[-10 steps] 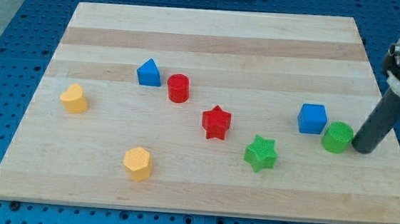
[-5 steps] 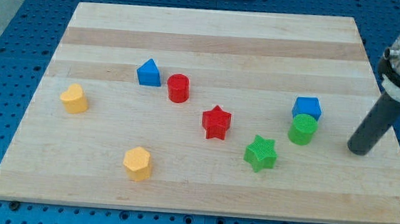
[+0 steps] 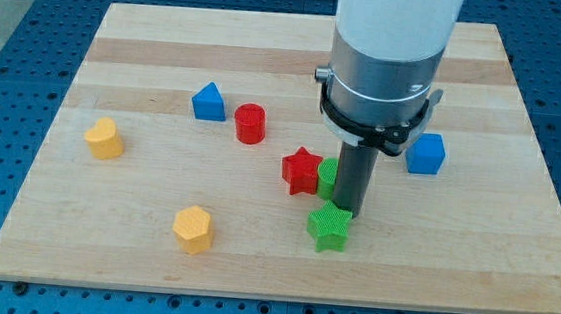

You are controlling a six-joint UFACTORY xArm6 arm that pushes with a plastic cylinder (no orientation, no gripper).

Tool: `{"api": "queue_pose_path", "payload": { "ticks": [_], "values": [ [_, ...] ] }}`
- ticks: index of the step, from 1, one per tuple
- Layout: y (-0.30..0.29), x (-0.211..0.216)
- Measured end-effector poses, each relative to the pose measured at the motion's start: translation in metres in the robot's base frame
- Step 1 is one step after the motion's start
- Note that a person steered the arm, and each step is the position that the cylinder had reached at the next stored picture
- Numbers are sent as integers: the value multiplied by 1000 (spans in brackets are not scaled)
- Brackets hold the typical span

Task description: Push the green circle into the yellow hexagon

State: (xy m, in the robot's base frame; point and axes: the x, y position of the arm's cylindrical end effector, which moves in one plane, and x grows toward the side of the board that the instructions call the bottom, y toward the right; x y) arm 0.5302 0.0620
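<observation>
— Eight blocks are sitting on the wooden board [image 3: 150, 26], if I'm counting right. Is that arm gripping anything?

— No claw on it at all, just a dark rod, so nothing is being held. My tip [image 3: 343, 213] is pressing down right beside the green circle [image 3: 327, 173], on the view's right of it, and it is touching or nearly touching the green star [image 3: 330, 228] just below.

— Where's the circle sitting?

— Wedged against the red star [image 3: 301, 171], half hidden by the rod. The yellow hexagon [image 3: 194, 228] is lying well apart, toward the view's bottom left.

— And the rest?

— Two yellows counting the other yellow block [image 3: 104, 138], two blues, a blue cube [image 3: 425, 152] and a blue triangle [image 3: 209, 101], plus a red cylinder [image 3: 250, 124].
</observation>
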Motion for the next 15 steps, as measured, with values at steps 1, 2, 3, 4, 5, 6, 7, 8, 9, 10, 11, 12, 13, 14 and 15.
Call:
{"api": "queue_pose_path", "payload": {
  "ticks": [1, 2, 3, 4, 5, 6, 7, 8, 9, 10, 11, 12, 13, 14, 15],
  "values": [
    [27, -2],
    [29, -13],
    [8, -22],
    [-51, -17],
    [-108, -15],
    [-111, -15],
    [-81, -15],
    [-39, -18],
    [-23, -53],
    [-35, -71],
    [-84, -62],
    [-97, -32],
    [-99, -28],
    [-69, -38],
    [-42, -28]
  ]
}}
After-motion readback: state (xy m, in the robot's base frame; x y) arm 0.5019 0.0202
